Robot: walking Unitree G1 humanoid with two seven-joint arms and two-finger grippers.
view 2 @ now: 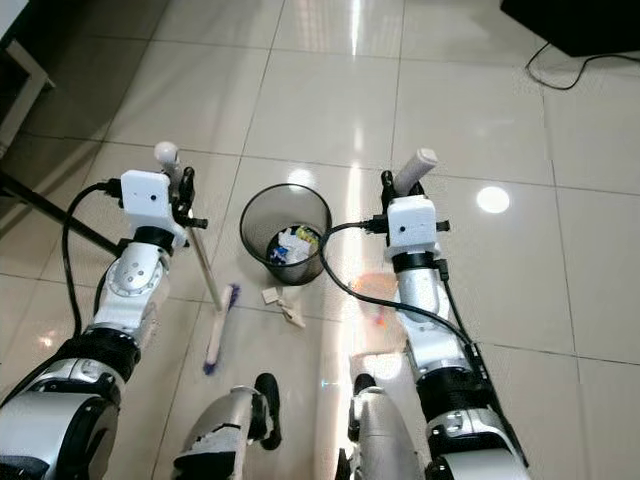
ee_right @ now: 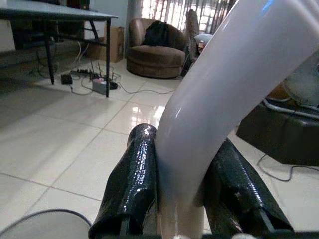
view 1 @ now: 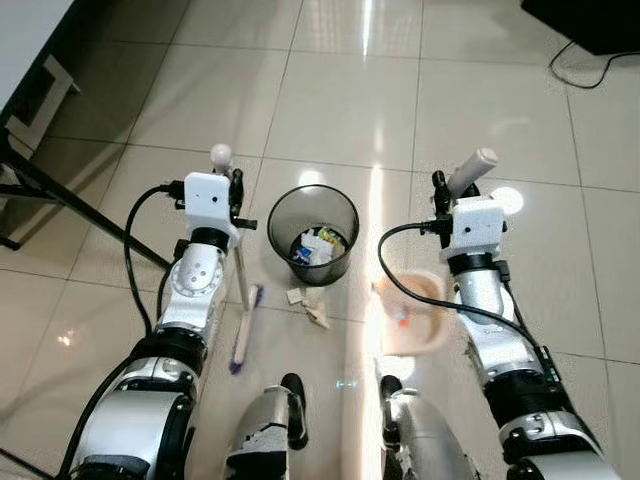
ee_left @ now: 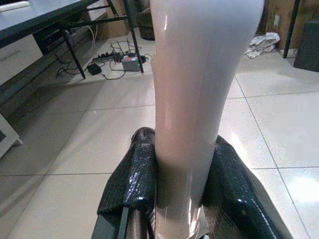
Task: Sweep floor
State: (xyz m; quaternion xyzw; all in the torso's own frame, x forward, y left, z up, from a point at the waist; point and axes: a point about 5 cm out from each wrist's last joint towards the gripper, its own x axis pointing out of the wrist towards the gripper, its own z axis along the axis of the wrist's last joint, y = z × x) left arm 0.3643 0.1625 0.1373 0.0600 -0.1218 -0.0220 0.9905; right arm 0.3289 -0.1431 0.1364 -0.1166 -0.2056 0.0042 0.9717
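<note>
Head views: my left gripper (view 1: 237, 190) grasps the broom handle (view 1: 242, 275), its brush (view 1: 243, 335) on the tile floor (view 1: 330, 100) beside the black mesh bin (view 1: 312, 233). Paper scraps (view 1: 308, 303) lie just before the bin. My right gripper (view 1: 440, 195) grasps the dustpan handle (view 1: 472, 171); the dustpan (view 1: 413, 315) rests near the bin. Open tiles lie beyond.

Left wrist: fingers (ee_left: 134, 179) clamped on the pale handle.

Right wrist: fingers (ee_right: 132, 184) clamped on the white handle.
</note>
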